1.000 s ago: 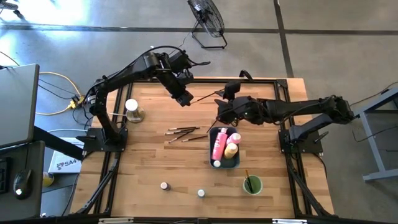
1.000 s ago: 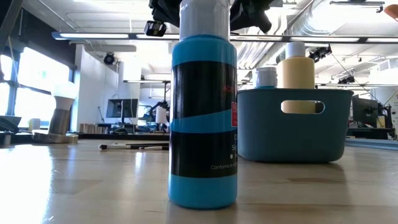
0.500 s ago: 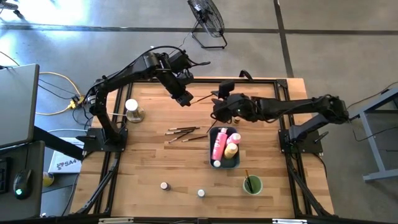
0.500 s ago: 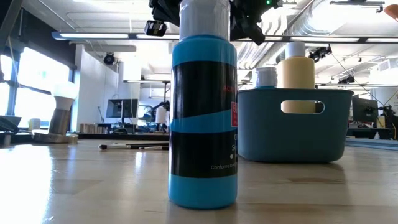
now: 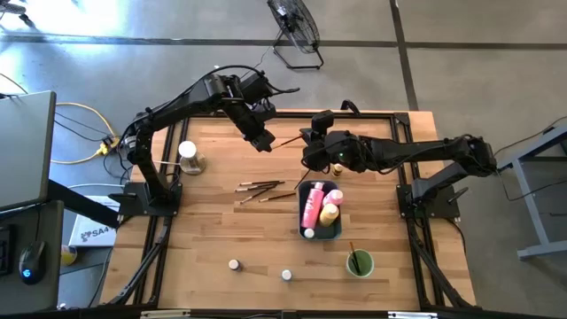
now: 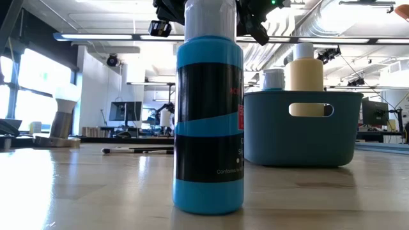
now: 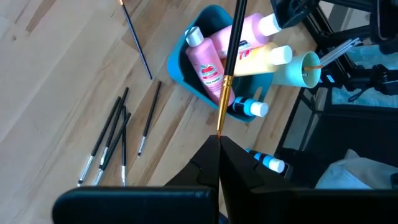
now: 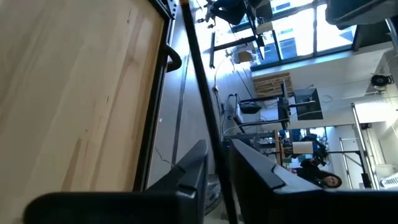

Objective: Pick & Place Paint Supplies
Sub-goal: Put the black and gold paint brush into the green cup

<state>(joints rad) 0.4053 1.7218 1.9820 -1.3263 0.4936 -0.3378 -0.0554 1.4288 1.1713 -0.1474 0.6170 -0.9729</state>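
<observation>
Upper centre of the high view: left gripper (image 5: 266, 143) and right gripper (image 5: 307, 147) face each other above the table's (image 5: 213, 221) far edge, w/ one brush (image 5: 289, 140) bridging the gap between them. Left gripper is pinched tight on the brush's metal end, fingers (image 7: 239, 168) fully together, handle pointing out over the tray (image 7: 180, 59). Right gripper has its fingers (image 8: 193, 171) either side of the brush handle (image 8: 202, 99), narrow gap; can't tell if they're actually gripping it. Tray sits centre-right in the high view, holding 2 pink bottles (image 5: 312, 206), a yellow bottle (image 5: 330, 213) & a small blue bottle (image 5: 308, 233). Loose brushes (image 5: 263, 189) lie on the table just left of the tray. Green cup (image 5: 359, 263) at lower right, something thin standing in it. Two small jars (image 5: 234, 264) at lower centre, apart from each other. White-topped stand (image 5: 188, 156) at left. Low view: a blue bottle (image 6: 208, 121) fills the centre, near the lens.
</observation>
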